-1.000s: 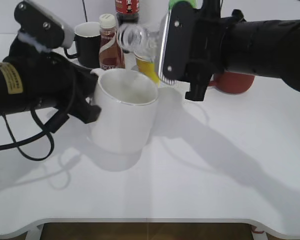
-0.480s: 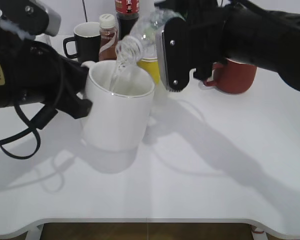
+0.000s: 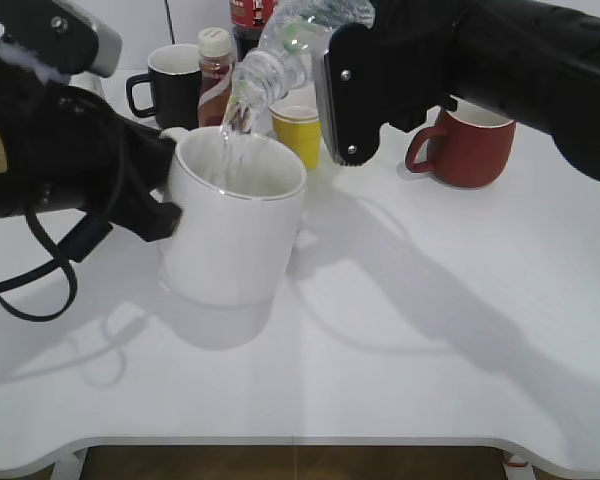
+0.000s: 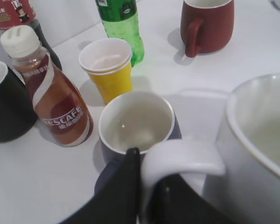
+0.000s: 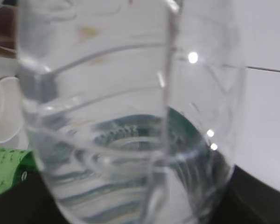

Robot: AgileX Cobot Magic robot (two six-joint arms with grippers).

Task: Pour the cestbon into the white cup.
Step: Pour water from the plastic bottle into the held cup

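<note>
My right gripper (image 3: 350,85) is shut on the cestbon (image 3: 290,50), a clear ribbed bottle tilted mouth-down to the left; water streams from its mouth into the white cup (image 3: 235,220). The cestbon fills the right wrist view (image 5: 130,116), its dark green label showing through the plastic. My left gripper (image 3: 160,205) is shut on the white cup's handle (image 4: 182,158), holding the cup under the bottle's mouth. The cup's rim shows at the right of the left wrist view (image 4: 256,140).
Behind the cup stand a dark mug (image 4: 137,123), a yellow paper cup (image 3: 298,128), a brown Nescafe bottle (image 3: 216,75), a black mug (image 3: 170,85), a green soda bottle (image 4: 121,25) and a red mug (image 3: 470,145).
The right gripper has lifted and tipped the bottle further; water now pours into the cup. The left gripper has shifted the cup slightly left and up.
</note>
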